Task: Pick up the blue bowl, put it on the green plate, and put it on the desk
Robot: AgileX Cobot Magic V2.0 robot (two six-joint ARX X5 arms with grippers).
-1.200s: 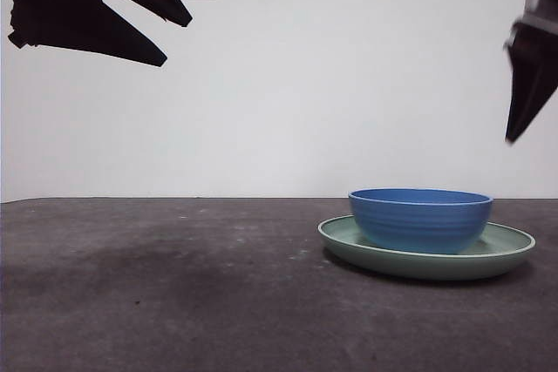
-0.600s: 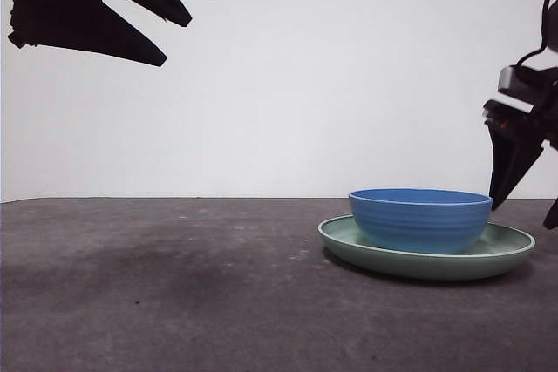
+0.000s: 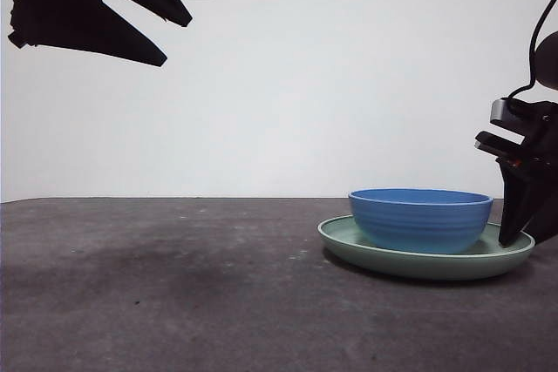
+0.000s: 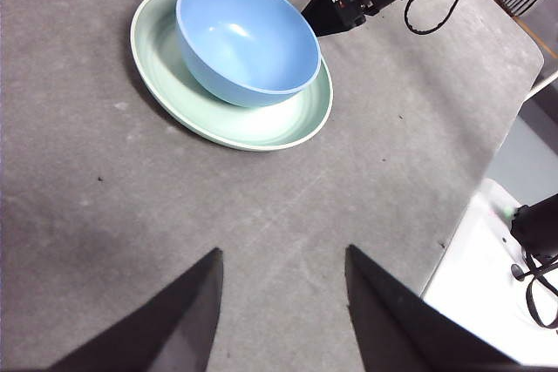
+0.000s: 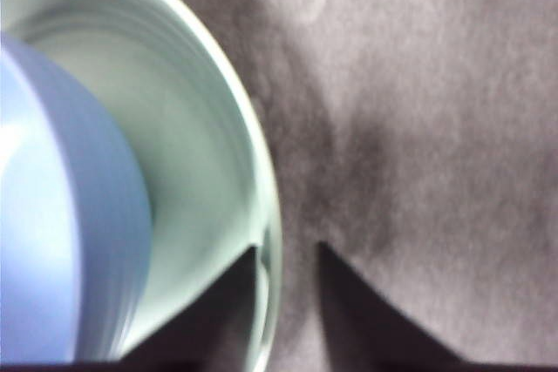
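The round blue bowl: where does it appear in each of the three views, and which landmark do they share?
Front view: the round blue bowl sits right of centre, in the wide pale green plate.
Left wrist view: it is in the upper middle, in the plate.
Right wrist view: only its blurred side shows at the left edge.
Shared landmark: the plate's rim, where the right gripper straddles it, jaws closing.
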